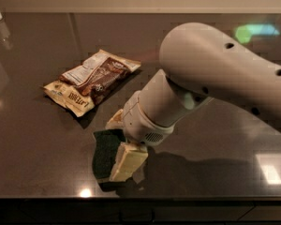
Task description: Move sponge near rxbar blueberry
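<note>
Gripper [116, 148] is sitting low by the near edge of the dark table [33, 158], a bit left of centre. It is right on the sponge [103, 151] and covering its right side. Jaws: cannot tell whether they are clamping the sponge or just standing around it, since the wrist is blocking that. Sponge is lying flat on the table, dark green side up, close to the table's near edge. It is sitting just near-right of the crinkled brown-and-tan snack bag [91, 81], which is lying apart from it toward the far left. Big white arm [215, 74] is coming in from the right and filling most of the right half. Rxbar blueberry is not showing anywhere; there is no blue wrapper on the visible table, so it is either hiding behind the arm or sitting out of view. Step in hand, judging by this, is securing the sponge, with no sign of a carry yet. The task is looking early, with nothing delivered. Next move is calling for a firm hold on the sponge, then a lift or slide toward wherever the bar is. That is likely right or far behind the arm, though that is a guess. Risks: the soft sponge squashing or slipping out, dragging on the table, or bumping the snack bag if the path is heading far-left. The drop should be ending beside the bar, not on it.
</note>
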Tool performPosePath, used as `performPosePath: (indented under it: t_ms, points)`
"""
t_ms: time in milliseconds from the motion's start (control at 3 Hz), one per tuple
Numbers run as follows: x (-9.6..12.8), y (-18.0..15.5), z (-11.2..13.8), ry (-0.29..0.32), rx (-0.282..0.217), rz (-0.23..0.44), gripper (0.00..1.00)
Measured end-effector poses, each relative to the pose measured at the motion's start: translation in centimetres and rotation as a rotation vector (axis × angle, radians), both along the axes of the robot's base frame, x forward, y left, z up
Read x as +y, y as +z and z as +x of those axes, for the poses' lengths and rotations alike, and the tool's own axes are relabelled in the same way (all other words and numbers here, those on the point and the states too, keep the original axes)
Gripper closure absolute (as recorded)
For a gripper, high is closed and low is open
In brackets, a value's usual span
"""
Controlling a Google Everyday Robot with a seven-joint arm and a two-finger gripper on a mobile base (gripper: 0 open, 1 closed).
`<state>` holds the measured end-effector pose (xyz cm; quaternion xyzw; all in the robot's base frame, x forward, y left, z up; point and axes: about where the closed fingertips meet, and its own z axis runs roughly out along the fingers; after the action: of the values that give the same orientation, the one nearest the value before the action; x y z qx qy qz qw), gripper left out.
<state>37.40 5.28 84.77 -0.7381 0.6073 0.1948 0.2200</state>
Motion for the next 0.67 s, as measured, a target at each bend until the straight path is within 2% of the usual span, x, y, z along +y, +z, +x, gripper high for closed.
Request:
performPosePath:
  t_ms: [333,667]
  points:
    - [-1.1,1.8,1.7,-0.052,-0.025,-0.004,0.81]
    - [-3.9,3.6,5.3,-0.164,-0.048,-0.012,1.0]
